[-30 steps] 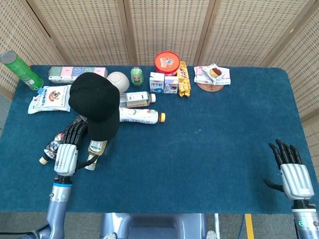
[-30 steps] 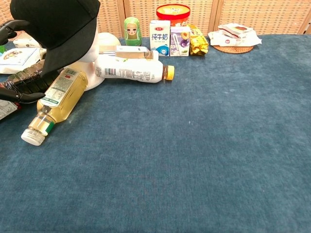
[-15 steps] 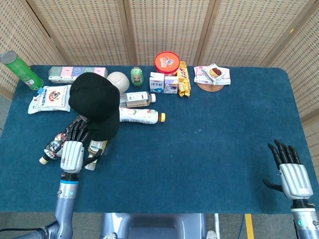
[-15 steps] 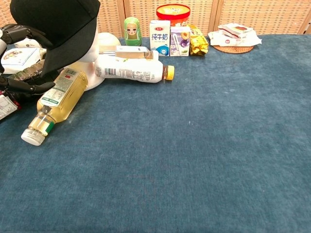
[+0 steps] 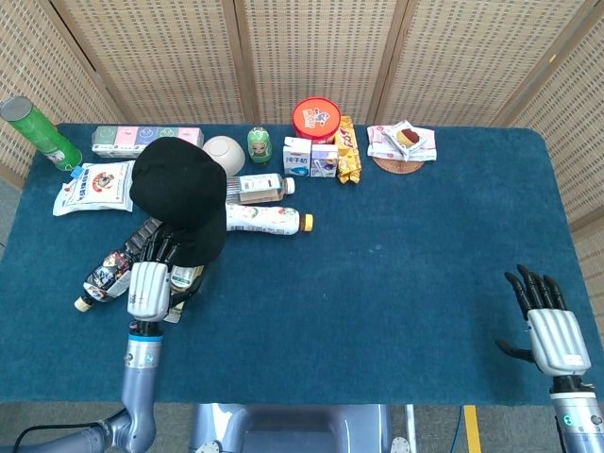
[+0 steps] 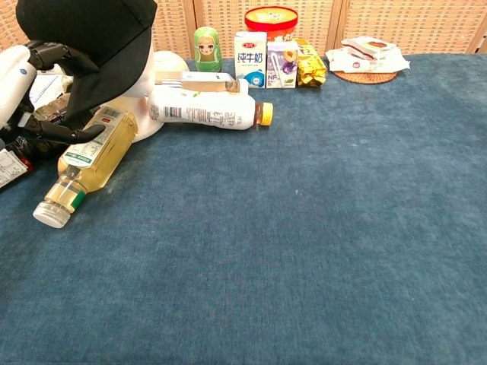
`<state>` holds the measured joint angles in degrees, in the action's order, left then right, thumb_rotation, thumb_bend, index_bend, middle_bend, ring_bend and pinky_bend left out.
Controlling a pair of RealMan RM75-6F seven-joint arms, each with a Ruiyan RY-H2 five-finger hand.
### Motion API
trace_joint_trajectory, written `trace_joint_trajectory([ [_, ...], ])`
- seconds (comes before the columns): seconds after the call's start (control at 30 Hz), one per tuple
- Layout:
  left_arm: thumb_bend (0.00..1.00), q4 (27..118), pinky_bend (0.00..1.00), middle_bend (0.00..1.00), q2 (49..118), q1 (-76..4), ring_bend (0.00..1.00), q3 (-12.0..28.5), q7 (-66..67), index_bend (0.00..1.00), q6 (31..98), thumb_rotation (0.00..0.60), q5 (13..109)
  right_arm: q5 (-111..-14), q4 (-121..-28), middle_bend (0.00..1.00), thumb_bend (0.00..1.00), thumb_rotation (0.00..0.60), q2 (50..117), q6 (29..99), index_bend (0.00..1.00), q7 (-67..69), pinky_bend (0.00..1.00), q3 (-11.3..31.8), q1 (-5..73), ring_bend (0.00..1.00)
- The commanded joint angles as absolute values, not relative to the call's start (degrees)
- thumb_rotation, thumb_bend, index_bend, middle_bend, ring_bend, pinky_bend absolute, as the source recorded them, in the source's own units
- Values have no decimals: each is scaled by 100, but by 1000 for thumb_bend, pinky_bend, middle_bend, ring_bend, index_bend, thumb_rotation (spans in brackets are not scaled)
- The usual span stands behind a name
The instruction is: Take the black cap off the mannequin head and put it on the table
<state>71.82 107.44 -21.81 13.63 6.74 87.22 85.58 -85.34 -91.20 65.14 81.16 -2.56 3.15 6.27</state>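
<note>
The black cap (image 5: 179, 193) sits on the white mannequin head (image 6: 143, 95), which it hides almost entirely; its brim points toward the near left. My left hand (image 5: 149, 283) is at the brim's tip. In the chest view the left hand (image 6: 34, 87) has fingers (image 6: 59, 55) lying over the brim's edge and the thumb (image 6: 68, 133) a little below it, with a gap between thumb and brim. My right hand (image 5: 552, 326) hovers at the table's near right edge, fingers spread, holding nothing.
A pale yellow drink bottle (image 6: 87, 156) lies under the brim beside my left hand, with a dark bottle (image 5: 104, 278) to its left. A white bottle with a yellow cap (image 5: 264, 220) lies against the mannequin. Cartons (image 5: 311, 158), a red tin (image 5: 316, 118) and snacks line the back edge.
My left hand has moved right and forward to the cap's brim, its fingers now over the brim's edge. The right hand has stayed in place.
</note>
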Motion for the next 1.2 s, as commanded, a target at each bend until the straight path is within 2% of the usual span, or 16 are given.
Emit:
trace_joint_trajectory([
  [0.03,209,7011,159,191,10870,-2240,82,1412,574,296,8741,600,8509,-8538,-9108,0,0,600,6519,8107,31,-241,0,313,635,0],
  [0.33,362,6671,244,250,11049,-2292,142,1436,374,362,8901,600,8530,-8547,-9070,0,0,600,6510,8085,31,-138,0,314,655,0],
  [0.57,384,6431,250,252,11142,-2356,145,1471,286,364,8917,600,8499,-8593,-9065,0,0,600,6511,8083,31,-123,0,286,662,0],
  [0.8,481,6233,369,278,11145,-2322,178,1415,79,399,9120,600,8588,-8603,-9082,0,0,600,6489,8098,31,-70,0,282,658,0],
  [0.93,522,6218,438,347,11092,-2287,249,1398,3,480,9320,600,8690,-8626,-9088,0,0,600,6477,8101,31,-35,0,271,658,0],
  [1.2,527,6160,537,480,10984,-2301,372,1498,-159,642,9754,600,8883,-8658,-9108,0,0,600,6454,8088,31,17,0,246,664,0],
])
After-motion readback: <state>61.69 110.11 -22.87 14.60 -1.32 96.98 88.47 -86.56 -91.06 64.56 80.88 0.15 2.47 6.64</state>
